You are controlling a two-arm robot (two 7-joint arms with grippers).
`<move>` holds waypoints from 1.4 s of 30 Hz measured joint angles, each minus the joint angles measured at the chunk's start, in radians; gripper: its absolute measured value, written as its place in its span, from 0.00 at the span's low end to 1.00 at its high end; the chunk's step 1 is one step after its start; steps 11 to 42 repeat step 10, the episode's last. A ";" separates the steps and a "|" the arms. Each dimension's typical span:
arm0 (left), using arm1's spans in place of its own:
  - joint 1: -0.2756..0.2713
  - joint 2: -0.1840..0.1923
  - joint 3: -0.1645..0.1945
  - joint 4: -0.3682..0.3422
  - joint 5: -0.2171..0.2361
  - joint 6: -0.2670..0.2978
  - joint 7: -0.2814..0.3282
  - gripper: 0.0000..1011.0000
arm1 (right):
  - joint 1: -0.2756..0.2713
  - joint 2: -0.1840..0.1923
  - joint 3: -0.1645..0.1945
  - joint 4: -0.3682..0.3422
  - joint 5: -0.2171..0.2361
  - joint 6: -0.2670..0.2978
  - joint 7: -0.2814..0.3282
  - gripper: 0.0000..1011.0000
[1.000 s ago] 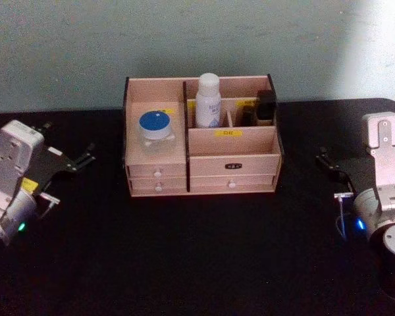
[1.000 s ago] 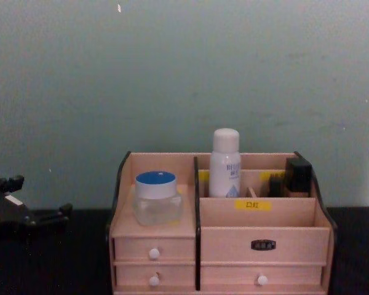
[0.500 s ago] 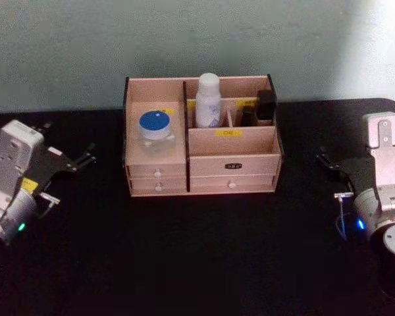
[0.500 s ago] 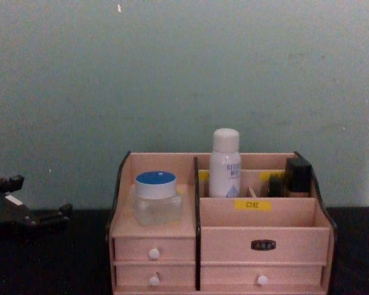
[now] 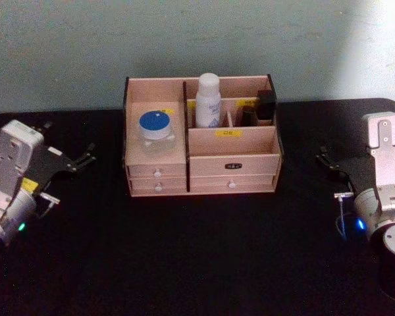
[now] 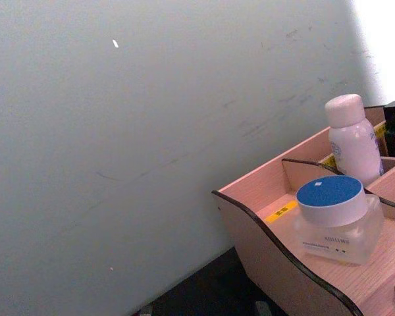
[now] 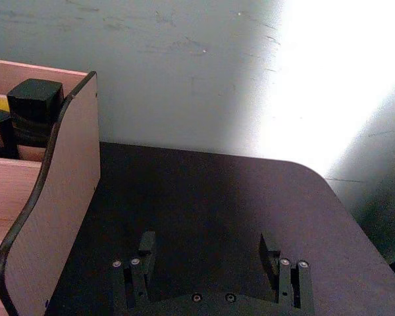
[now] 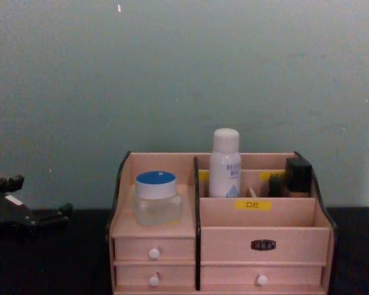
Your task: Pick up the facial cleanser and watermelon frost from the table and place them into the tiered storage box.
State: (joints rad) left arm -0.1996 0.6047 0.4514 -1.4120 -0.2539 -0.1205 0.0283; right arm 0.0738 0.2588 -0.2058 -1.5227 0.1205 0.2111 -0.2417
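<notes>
No visible change, all views.

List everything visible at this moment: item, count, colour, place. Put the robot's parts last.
tiered storage box: 1, light wood with dark edges, back centre of the table.
facial cleanser: 1, white, upright in a rear compartment of the box.
watermelon frost: 1, clear with blue lid, on the box's left shelf.
dark containers: 2, black, rear right compartment.
table: 1, black.
left claw: 1, black, open, left of the box.
right claw: 1, black, open, right of the box.
</notes>
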 joint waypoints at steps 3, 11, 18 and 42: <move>0.000 0.000 0.000 0.000 0.000 0.000 0.000 0.99 | 0.000 0.000 0.000 0.000 0.000 0.000 0.000 0.99; 0.000 0.000 0.000 0.000 0.000 0.000 0.000 0.99 | 0.000 0.000 0.000 0.000 0.000 0.000 0.000 0.99; 0.000 0.000 0.000 0.000 0.000 0.000 0.000 0.99 | 0.000 0.000 0.000 0.000 0.000 0.000 0.000 0.99; 0.000 0.000 0.000 0.000 0.000 0.000 0.000 0.99 | 0.000 0.000 0.000 0.000 0.000 0.000 0.000 0.99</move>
